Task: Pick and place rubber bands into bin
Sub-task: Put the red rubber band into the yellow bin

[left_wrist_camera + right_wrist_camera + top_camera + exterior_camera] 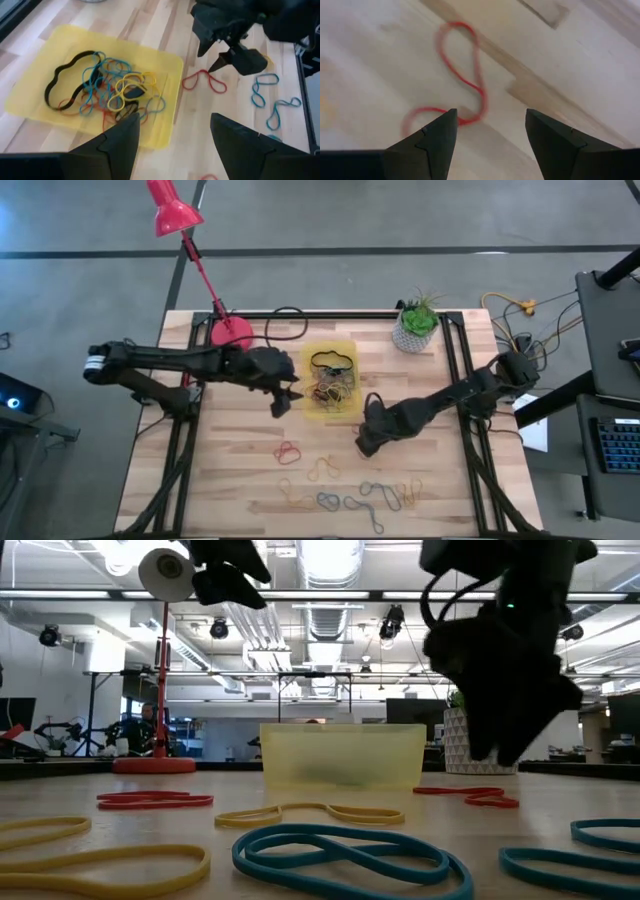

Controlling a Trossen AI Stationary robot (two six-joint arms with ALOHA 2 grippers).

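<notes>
Left gripper [287, 402] hangs with fingers spread and empty beside the translucent yellow plastic bin [349, 347] of tangled rubber bands [107, 90]; right gripper [362, 446], fingers parted, hovers over a red band [462, 75].

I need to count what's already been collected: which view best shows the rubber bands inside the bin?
The left wrist view: it looks down into the bin at the tangled rubber bands. The high view shows them small; the low view shows only the bin's wall; the right wrist view misses it.

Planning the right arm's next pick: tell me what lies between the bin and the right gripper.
One red band on bare wood, beside the bin and just under the open right gripper. The left wrist view shows it.
</notes>
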